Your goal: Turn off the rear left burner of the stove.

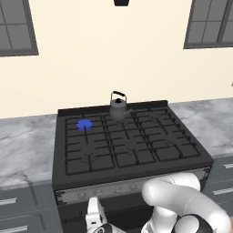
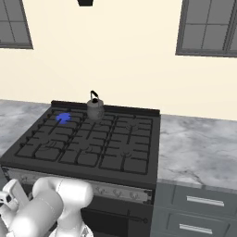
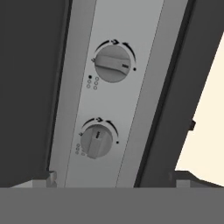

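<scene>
The stove (image 1: pixel 132 169) is a wide black gas range with a silver knob strip (image 1: pixel 116 188) along its front. A bright blue flame burns at the rear left burner (image 1: pixel 84 124), also seen as the rear left burner (image 2: pixel 63 117) from the other side. My gripper (image 1: pixel 94 216) hangs low in front of the strip's left end. In the hand view the gripper (image 3: pixel 113 178) is open, its tips wide apart, facing two round knobs. The upper knob (image 3: pixel 113 64) has its bar turned crosswise to the strip. The lower knob (image 3: pixel 97 141) has its bar along the strip. Neither is touched.
A grey kettle (image 1: pixel 118 108) stands on the rear middle grate. Marble counters (image 1: pixel 25 148) flank the stove on both sides, with grey drawers (image 2: pixel 199 203) below. The oven door (image 2: pixel 115 221) lies under the knob strip.
</scene>
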